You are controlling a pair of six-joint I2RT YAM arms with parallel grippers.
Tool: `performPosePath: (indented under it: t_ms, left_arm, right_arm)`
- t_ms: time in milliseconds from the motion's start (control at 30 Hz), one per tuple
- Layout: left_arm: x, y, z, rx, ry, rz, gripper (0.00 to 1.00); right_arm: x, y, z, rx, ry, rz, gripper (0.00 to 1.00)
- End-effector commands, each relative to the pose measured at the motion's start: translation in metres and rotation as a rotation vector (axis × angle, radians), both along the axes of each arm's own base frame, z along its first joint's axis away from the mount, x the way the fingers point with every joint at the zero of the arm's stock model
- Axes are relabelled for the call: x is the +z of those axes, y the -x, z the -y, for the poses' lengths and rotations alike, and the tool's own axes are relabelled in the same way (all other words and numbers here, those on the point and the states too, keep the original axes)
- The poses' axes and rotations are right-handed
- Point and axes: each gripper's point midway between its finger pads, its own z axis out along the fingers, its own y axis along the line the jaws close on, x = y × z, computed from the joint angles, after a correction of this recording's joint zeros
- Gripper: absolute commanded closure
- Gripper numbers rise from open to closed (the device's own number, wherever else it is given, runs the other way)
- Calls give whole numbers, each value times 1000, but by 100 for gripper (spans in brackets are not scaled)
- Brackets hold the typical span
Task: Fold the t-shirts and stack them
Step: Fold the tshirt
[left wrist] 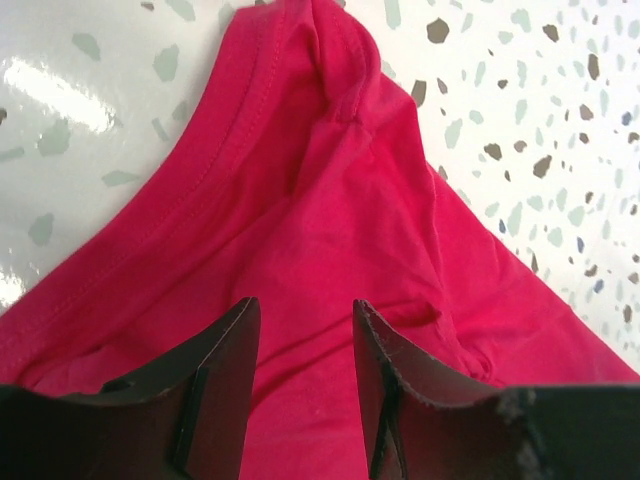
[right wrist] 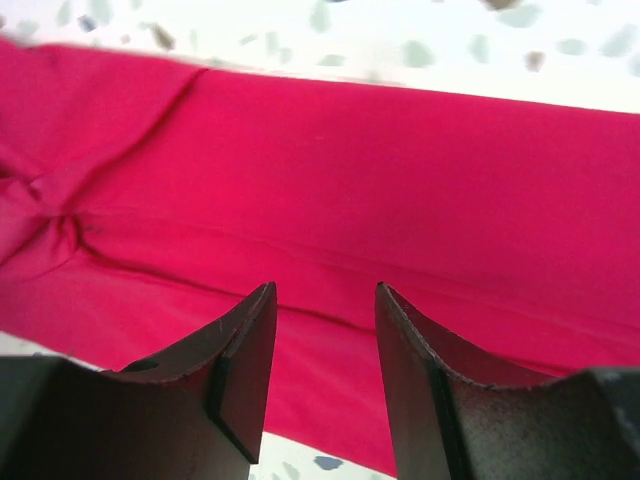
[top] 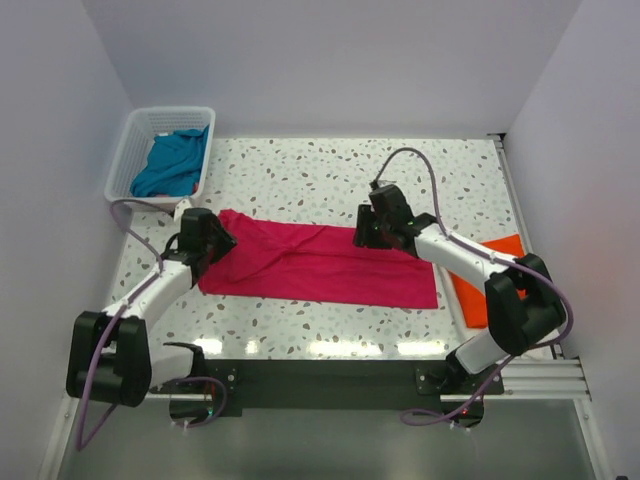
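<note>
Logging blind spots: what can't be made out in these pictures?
- Bright orange cloth t-shirt: top view, right arm covers much of it; folds unclear.
- Teal-blue cloth t-shirt: top view, crumpled in white lattice plastic basket, too small for detail.
- Crimson-pink cloth t-shirt: wrist views cut its edges off.

The desk (top: 300, 170) is white, flecked with grey and brown chips; a crimson-pink shirt (top: 320, 265) lies spread in a long band across its middle; an orange shirt (top: 472, 300) sits near the right edge, just beside the pink one; a white lattice basket (top: 122, 165) stands in the far left corner.
</note>
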Motion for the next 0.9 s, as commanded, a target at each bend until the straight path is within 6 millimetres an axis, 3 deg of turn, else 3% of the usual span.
performPosePath:
  t_ms: [0, 100, 133, 200, 233, 533, 700, 867]
  left_arm:
    - [22, -33, -6, 4, -76, 81, 52]
    - [16, -43, -10, 17, -110, 65, 50]
    - [14, -47, -10, 16, -114, 63, 49]
    - [18, -57, -7, -6, -118, 99, 45]
    - [16, -62, -5, -15, -119, 90, 44]
    - [-5, -80, -2, -49, -148, 28, 49]
    - [-10, -81, -3, -55, -154, 6, 61]
    - [-8, -84, -5, -47, -158, 4, 80]
  right_arm:
    - [21, -11, -33, 73, 2, 77, 53]
    - [25, -7, -67, 142, 5, 100, 53]
    - [34, -3, -89, 185, -6, 122, 53]
    - [37, -1, -107, 221, 16, 143, 53]
    - [36, 1, -127, 256, 20, 146, 53]
    - [19, 16, -208, 391, 62, 151, 53]
    - [11, 9, -220, 371, 101, 195, 52]
    - [24, -9, -229, 351, 108, 275, 52]
